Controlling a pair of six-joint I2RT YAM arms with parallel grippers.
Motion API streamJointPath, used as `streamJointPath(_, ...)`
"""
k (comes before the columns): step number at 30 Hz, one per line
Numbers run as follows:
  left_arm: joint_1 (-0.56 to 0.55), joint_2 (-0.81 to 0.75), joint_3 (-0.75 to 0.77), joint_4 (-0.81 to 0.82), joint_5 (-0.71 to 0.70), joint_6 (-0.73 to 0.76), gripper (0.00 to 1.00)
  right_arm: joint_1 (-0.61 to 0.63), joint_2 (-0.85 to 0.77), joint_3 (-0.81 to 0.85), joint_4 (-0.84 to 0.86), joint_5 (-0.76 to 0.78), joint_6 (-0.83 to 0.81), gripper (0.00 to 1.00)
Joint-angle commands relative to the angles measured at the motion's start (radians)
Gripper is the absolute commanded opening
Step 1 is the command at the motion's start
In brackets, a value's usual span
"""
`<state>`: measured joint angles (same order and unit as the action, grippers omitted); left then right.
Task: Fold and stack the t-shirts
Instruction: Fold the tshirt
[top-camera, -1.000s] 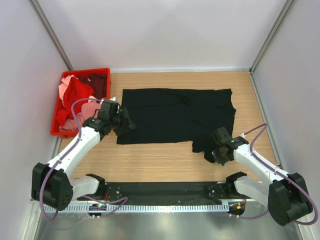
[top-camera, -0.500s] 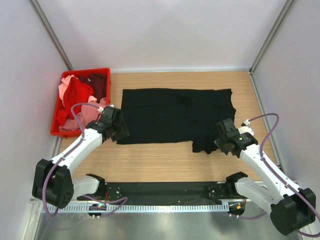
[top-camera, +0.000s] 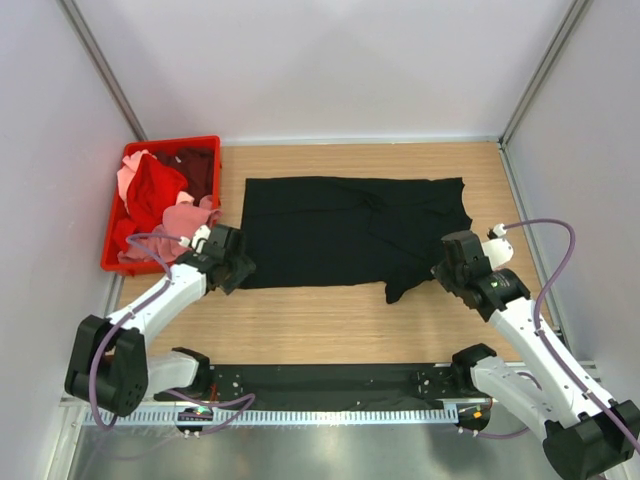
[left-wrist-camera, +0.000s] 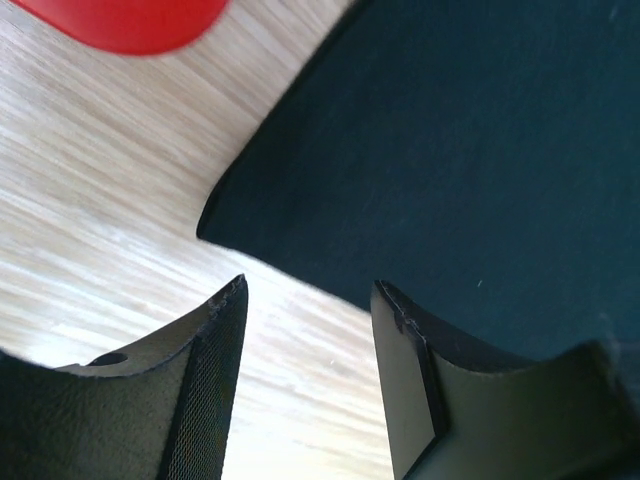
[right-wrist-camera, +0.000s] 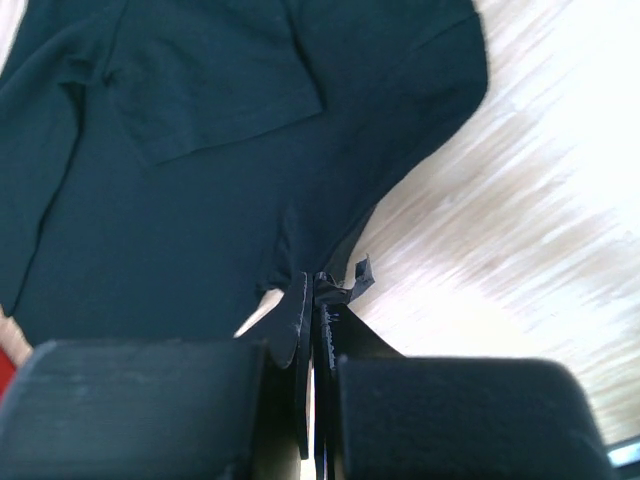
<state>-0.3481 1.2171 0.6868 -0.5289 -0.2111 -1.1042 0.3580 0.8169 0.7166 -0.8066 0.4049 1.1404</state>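
A black t-shirt (top-camera: 345, 230) lies spread flat on the wooden table, with one flap bunched at its near right. My right gripper (top-camera: 452, 266) is shut on that flap; the right wrist view shows black cloth (right-wrist-camera: 200, 150) pinched between the closed tips of the right gripper (right-wrist-camera: 316, 282). My left gripper (top-camera: 232, 268) hovers open at the shirt's near left corner. In the left wrist view that corner (left-wrist-camera: 215, 225) lies just ahead of the open left gripper (left-wrist-camera: 310, 285), which has only bare wood between its fingers. Red (top-camera: 155, 185), pink (top-camera: 185, 215) and maroon (top-camera: 195, 165) t-shirts sit in the crate.
A red plastic crate (top-camera: 190, 141) stands at the far left of the table, and its corner (left-wrist-camera: 120, 20) shows in the left wrist view. White walls close in the back and both sides. Bare wood runs between the shirt and the arm bases.
My right gripper has moved away from the near edge and up, carrying the black flap with it. My left gripper has slid off the shirt toward its near left corner.
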Motion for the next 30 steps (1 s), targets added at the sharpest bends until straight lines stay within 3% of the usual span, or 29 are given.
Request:
streamJointPath(1, 0.026, 0.027, -0.016, 0.079, -0.057, -0.118, 0.54, 0.006, -0.007, 0.018, 0.083, -0.015, -0.033, 0.01)
streamJointPath(8, 0.029, 0.042, -0.058, 0.09, -0.085, -0.203, 0.5, 0.004, -0.016, 0.0, 0.116, -0.029, -0.045, 0.01)
streamJointPath(20, 0.029, 0.097, -0.087, 0.119, -0.105, -0.22, 0.44, 0.006, -0.012, 0.0, 0.13, -0.02, -0.06, 0.01)
streamJointPath(22, 0.029, 0.099, -0.084, 0.121, -0.106, -0.215, 0.34, 0.006, -0.018, 0.004, 0.124, 0.003, -0.07, 0.01)
streamJointPath(26, 0.029, 0.087, -0.056, 0.112, -0.12, -0.189, 0.05, 0.006, -0.025, 0.01, 0.107, 0.06, -0.096, 0.01)
streamJointPath(27, 0.029, 0.082, -0.037, 0.106, -0.125, -0.181, 0.0, 0.004, -0.024, 0.015, 0.103, 0.087, -0.102, 0.01)
streamJointPath(30, 0.029, 0.073, 0.0, 0.09, -0.134, -0.143, 0.0, 0.004, -0.019, 0.029, 0.095, 0.121, -0.12, 0.01)
